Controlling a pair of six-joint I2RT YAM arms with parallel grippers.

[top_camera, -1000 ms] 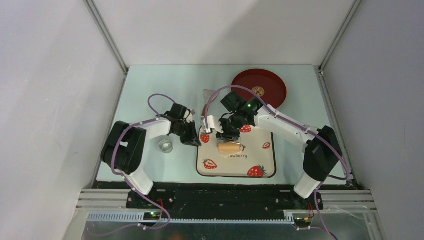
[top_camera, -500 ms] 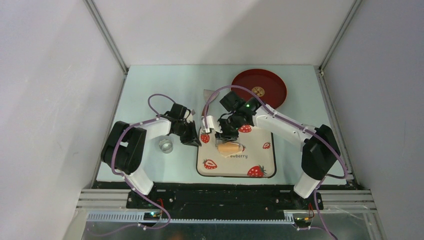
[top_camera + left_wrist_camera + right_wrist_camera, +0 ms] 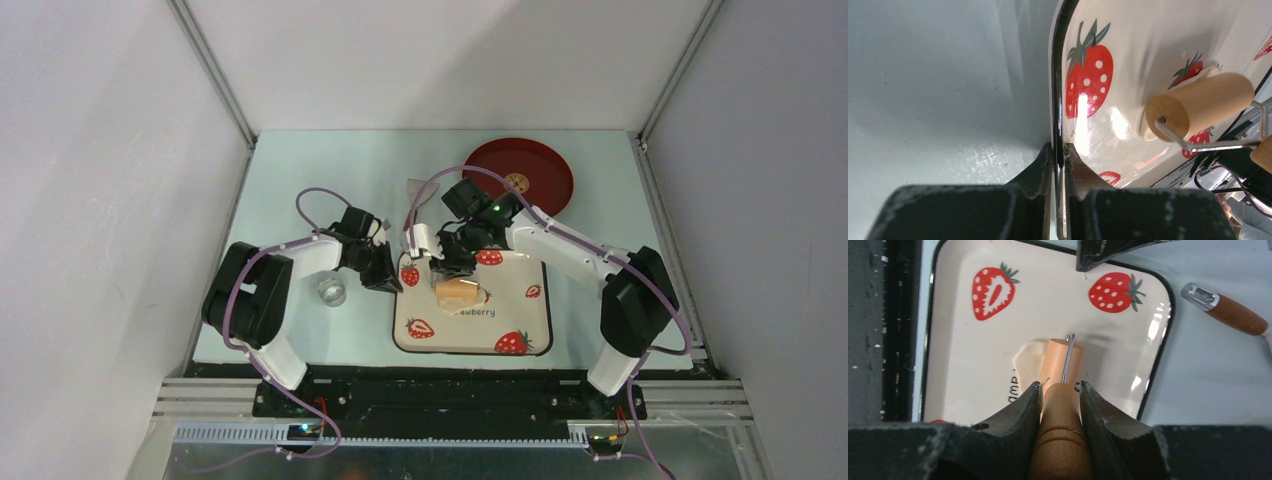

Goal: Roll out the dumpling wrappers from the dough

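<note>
While the left gripper [image 3: 1058,149] pinches the left rim of the strawberry tray [image 3: 520,325] between nearly closed fingers, we see the right gripper [image 3: 1060,388] clamped on the wooden handle of a small roller [image 3: 1062,360]. Its barrel lies on the dough [image 3: 1024,359] near the tray's middle, hiding much of it. A red plate [image 3: 545,190] sits beyond the tray's far right corner, a brown-handled tool [image 3: 1235,314] beyond its far edge, and a small shiny ring [image 3: 332,291] to its left.

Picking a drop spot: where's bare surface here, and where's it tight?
Free: table far-left corner, beyond left gripper; tray near end. Tight: tray's far-left corner, where that gripper, right gripper and roller meet.
</note>
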